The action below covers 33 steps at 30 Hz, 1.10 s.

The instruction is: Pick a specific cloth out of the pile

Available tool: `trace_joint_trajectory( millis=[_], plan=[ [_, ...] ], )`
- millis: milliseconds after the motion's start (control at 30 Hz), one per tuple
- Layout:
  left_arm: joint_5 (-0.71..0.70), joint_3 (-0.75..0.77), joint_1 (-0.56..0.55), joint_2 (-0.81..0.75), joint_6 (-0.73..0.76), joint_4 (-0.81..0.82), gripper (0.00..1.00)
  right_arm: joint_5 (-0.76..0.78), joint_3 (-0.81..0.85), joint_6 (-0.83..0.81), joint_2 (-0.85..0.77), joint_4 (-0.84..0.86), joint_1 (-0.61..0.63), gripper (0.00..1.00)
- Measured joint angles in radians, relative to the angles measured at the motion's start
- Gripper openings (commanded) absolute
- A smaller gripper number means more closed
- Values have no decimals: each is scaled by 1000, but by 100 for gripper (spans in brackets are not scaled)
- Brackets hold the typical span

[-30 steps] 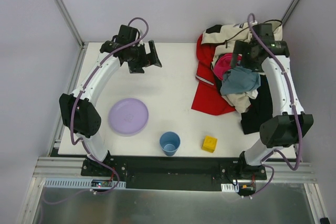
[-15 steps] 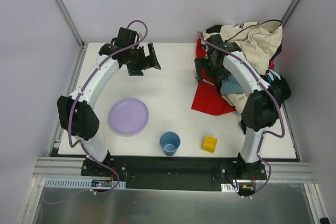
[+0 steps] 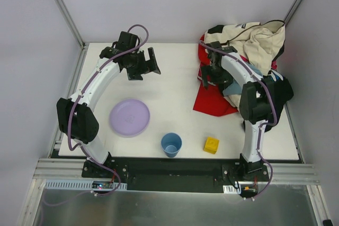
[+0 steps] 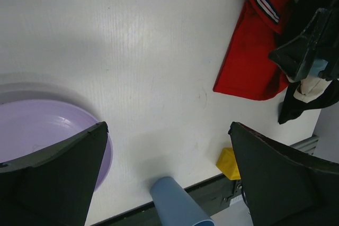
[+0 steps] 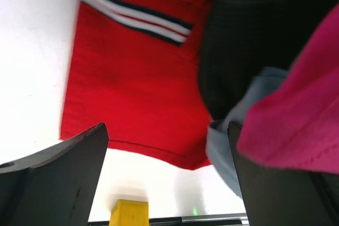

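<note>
Right gripper (image 3: 207, 73), shown after a swing made within the last second: it has left the top of the pile (image 3: 259, 38) and come to the pile's open-table edge, the arm folding in behind it. The red cloth (image 3: 212, 101) now lies directly beneath this gripper, part spread flat on the table toward the arm bases and part tucked under the pile. The jaws stand wide apart and hold nothing. In the wrist view, red fabric with a striped cuff fills the gap between them, while a magenta cloth (image 5: 296, 104) and a grey-blue piece (image 5: 228, 146) lie off to one finger's side. Whether the fingertips touch the fabric cannot be told. Judged stage: approach complete, grasp not yet made. The left gripper (image 3: 152, 62), likewise spread and empty, has scarcely moved and sits well apart from the cloth.
</note>
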Motion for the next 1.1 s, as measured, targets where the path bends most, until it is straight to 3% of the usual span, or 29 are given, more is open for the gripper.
trace_joint_trajectory(
  millis=[367, 567, 600, 733, 867, 1033, 1100],
  plan=[
    [0, -8, 0, -5, 0, 0, 99, 83, -13, 4, -2, -3, -174, 97],
    [2, -8, 0, -5, 0, 0, 99, 108, -13, 3, -2, -8, -198, 95],
    [4, -8, 0, -4, 0, 0, 99, 111, -15, 3, -2, -7, -198, 91],
    [8, -8, 0, -2, 0, 0, 99, 136, -41, 1, -2, 3, -198, 61],
    [9, -5, 0, 0, 0, 0, 99, 160, -79, -3, -1, 26, -206, 53],
    [9, 1, 0, 11, 0, 0, 99, 186, -111, -11, 1, 53, -208, 9],
    [9, 1, 0, 13, 0, 0, 99, 187, -121, -7, 1, 60, -210, 0]
  ],
)
